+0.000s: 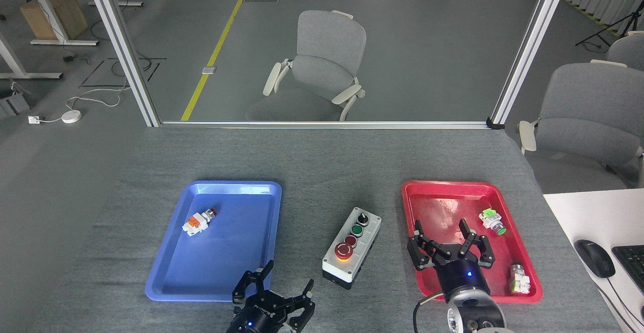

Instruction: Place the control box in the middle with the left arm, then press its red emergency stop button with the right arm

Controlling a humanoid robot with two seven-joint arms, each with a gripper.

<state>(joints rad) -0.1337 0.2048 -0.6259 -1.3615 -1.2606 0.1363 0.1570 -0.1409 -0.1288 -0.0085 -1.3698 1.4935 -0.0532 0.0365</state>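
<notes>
Two trays flank the control box [352, 247], which lies flat on the grey table cloth [322, 162] with nothing touching it. Its long side runs slightly slanted, far end tipped to the right. On its light top sit a black knob at the far end, then a green button, a small red button, and nearest the robot the red emergency stop button [343, 250] on its yellow ring. Left of the box is the blue tray [166, 285], holding a small orange-white part [198, 221] near its far left corner. Right of the box is the red tray [437, 188], with a green-white part [491, 221] and another small part [519, 278] along its right side. The left gripper [274, 293] hovers near and left of the box, fingers spread wide, empty. The right gripper [449, 245] hangs over the red tray's near left part, just right of the box, fingers also spread wide and empty.
</notes>
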